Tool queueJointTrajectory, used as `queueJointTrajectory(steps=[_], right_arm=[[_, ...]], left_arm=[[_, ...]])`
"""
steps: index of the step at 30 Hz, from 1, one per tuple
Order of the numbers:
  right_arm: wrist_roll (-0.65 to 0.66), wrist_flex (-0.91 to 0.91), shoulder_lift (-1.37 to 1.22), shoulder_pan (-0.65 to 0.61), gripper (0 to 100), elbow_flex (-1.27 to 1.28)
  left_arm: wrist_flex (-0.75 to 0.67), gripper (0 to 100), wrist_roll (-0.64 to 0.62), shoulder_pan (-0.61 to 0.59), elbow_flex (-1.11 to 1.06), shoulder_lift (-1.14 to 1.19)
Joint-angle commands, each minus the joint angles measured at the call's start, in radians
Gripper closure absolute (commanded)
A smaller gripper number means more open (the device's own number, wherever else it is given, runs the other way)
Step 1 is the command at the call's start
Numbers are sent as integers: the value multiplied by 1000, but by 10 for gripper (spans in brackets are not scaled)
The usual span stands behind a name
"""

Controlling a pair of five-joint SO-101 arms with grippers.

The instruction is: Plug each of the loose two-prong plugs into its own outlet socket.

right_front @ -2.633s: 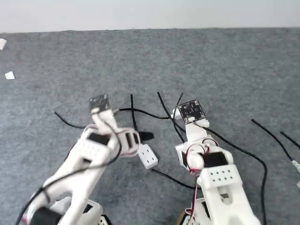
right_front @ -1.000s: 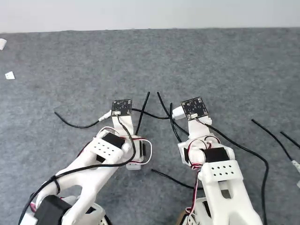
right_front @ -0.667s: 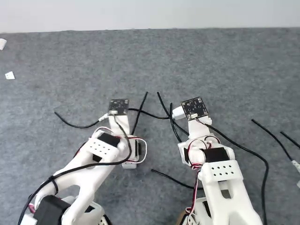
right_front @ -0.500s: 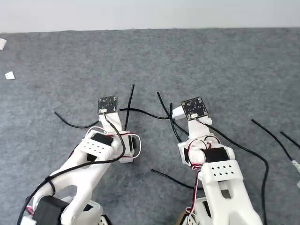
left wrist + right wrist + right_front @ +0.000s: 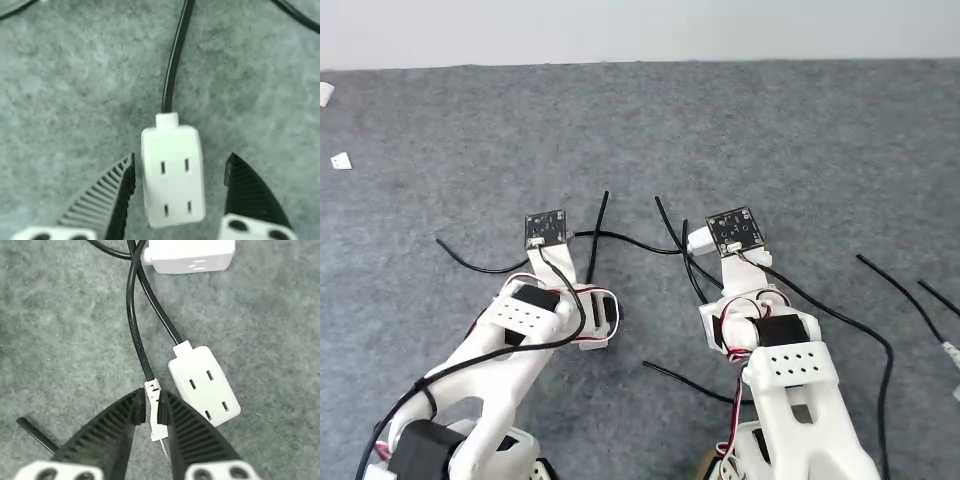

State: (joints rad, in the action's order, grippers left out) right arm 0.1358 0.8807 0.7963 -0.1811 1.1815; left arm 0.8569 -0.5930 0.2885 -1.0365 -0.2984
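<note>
Left wrist view: left gripper (image 5: 181, 162) is spread wide. Its black ribbed fingers (image 5: 117, 192) stand on either side of a white rectangular plastic outlet block (image 5: 172, 170). The block lies flat on the grey carpet (image 5: 65, 85), slots up. One finger is just beside the block's edge, and whether it touches cannot be told. The other finger stands apart with a clear gap. A thin black cord (image 5: 175, 60) leaves the block's far end and runs away from the gripper.

Right wrist view: right gripper (image 5: 153, 402) is pressed together on a small white two-prong plug (image 5: 154, 412), pinching it by the body. The metal prongs point back toward the wrist. The plug's black cable (image 5: 134, 325) leads off ahead. Just beside the plug lies a second white outlet block (image 5: 204, 385), slots up and set at a slant, not touching the fingers. Its cord crosses the plug's cable farther out. Beyond that is a third white outlet block (image 5: 190, 252).

High view: both arms reach forward, low over the carpet and side by side. The left arm (image 5: 510, 340) angles inward with its wrist tipped down. The right arm (image 5: 775, 370) runs nearly straight ahead. More loose black cords (image 5: 875, 280) trail on the carpet off to the right arm's outer side.
</note>
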Motion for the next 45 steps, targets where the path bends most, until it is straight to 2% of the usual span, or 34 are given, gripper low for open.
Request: queueJointTrajectory(steps=[1,7,10,14,19,25,30,37,41,45], right_arm=[[6,-21,21,5,956,-55],[20,-8,19,12,987,-57],[63,61,18,8,990,-75],[89,93,-31,5,986,-97],[172,111,-197,12,917,-209],[275,151,-403,10,930,-344],[341,176,-455,-1,930,-365],[416,156,-503,-22,928,-368],[448,151,-521,-24,861,-368],[443,124,-541,-19,887,-391]], left_arm=[[112,728,32,-9,101,-31],[290,728,43,-35,188,-31],[295,728,44,-112,203,-31],[299,728,110,-199,217,-31],[292,728,121,-227,222,-34],[193,728,130,-227,99,-222],[169,728,127,-227,7,-384],[164,728,132,-233,27,-252],[160,728,133,-259,73,-163],[110,728,133,-279,84,-109]])
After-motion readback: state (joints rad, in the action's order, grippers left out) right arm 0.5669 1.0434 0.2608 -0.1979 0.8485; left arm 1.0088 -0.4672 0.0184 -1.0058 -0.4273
